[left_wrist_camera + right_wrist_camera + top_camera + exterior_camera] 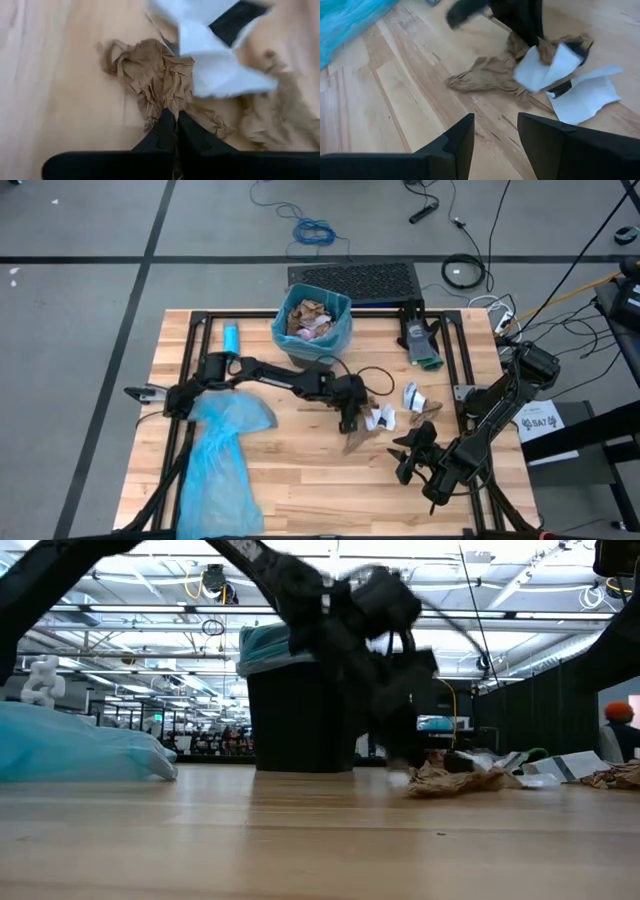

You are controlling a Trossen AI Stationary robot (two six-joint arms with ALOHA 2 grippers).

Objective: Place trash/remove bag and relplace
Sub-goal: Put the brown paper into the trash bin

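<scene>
Trash lies in a small heap right of the table's middle, and the left pincer is down on it. Only the left wrist view shows the grip: the two dark fingers are pressed together, pinching a fold of a brown paper wad, creased and limp, with a white paper bit lying partly over it. From overhead that pinch is hidden under the arm (only white scraps and a brown tail show beside it). The low view shows the brown wad flat on the wood, with the dark bin behind it. The right wrist view looks across at the same heap from the other side: brown wad, folded white bit, and a flat white sheet nearer. The right pincer hovers near the table's right front, its jaws apart and holding nothing. Farther out, the overhead view shows the bin, lined in blue and already holding scraps, at the table's back, and a loose blue bag spread at the left.
</scene>
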